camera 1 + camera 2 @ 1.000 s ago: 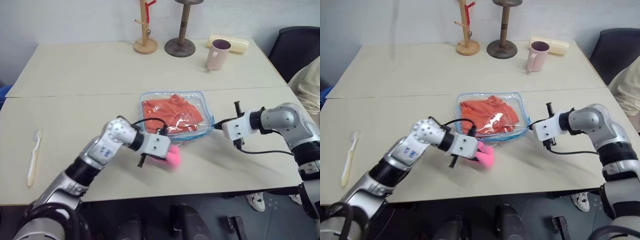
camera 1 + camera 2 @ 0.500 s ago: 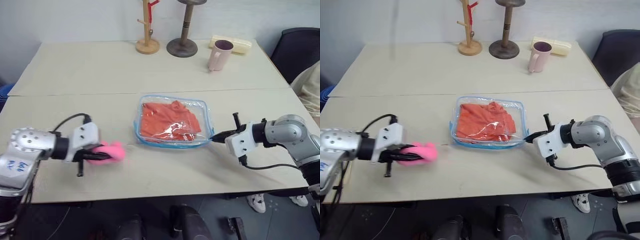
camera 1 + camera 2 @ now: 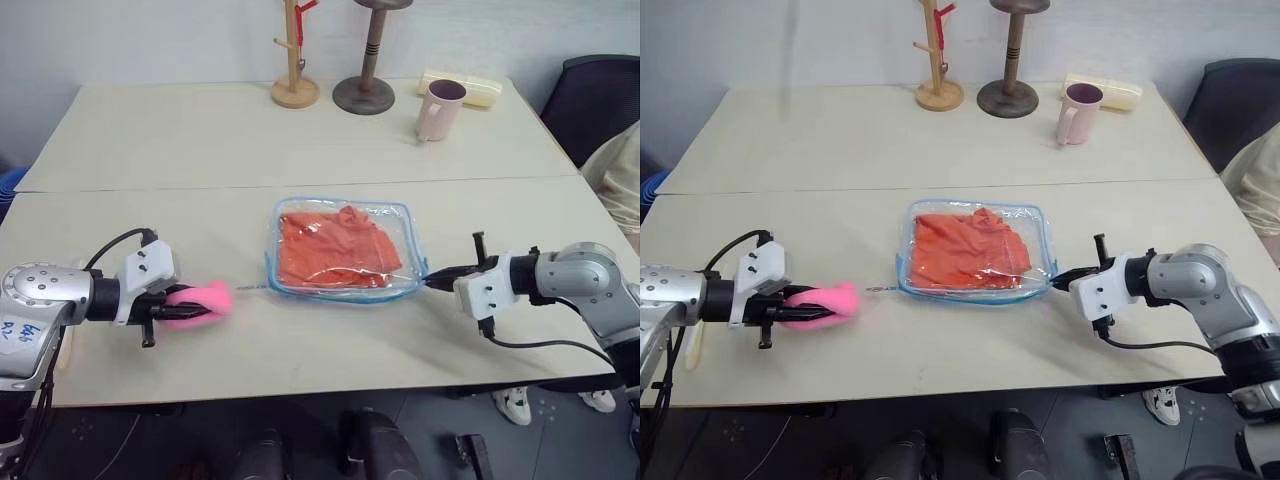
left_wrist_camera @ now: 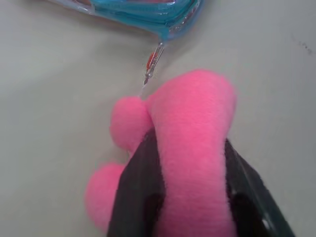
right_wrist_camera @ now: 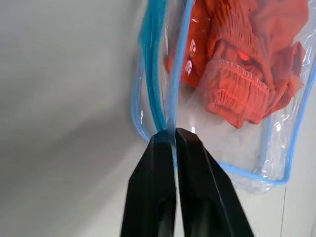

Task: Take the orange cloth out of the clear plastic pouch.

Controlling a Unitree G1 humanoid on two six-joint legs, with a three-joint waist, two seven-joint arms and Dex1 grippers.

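The clear plastic pouch [image 3: 409, 228] with blue trim lies flat at mid-table, and the orange cloth [image 3: 335, 248] is crumpled inside it. My right gripper [image 3: 434, 277] is shut on the blue trim at the pouch's right edge; the right wrist view shows the black fingers [image 5: 193, 163] pinching that trim [image 5: 170, 89]. Over the table, left of the pouch, my left gripper [image 3: 185, 299] is shut on a pink plush lump [image 3: 204, 296]. In the left wrist view a thin metal pull [image 4: 153, 61] runs from the pouch corner [image 4: 163, 15] toward the plush [image 4: 190, 118].
At the table's far side stand a pink mug [image 3: 436, 108], a wooden peg stand [image 3: 291, 60], a dark round-based stand [image 3: 363, 70] and a pale yellow box [image 3: 472, 88]. A dark chair [image 3: 595, 95] and a person's sleeve [image 3: 620, 185] are at the right.
My left gripper carried the pink plush from the pouch's front edge out to the left. The pouch was drawn flatter. My right gripper drew back a little, still on the trim.
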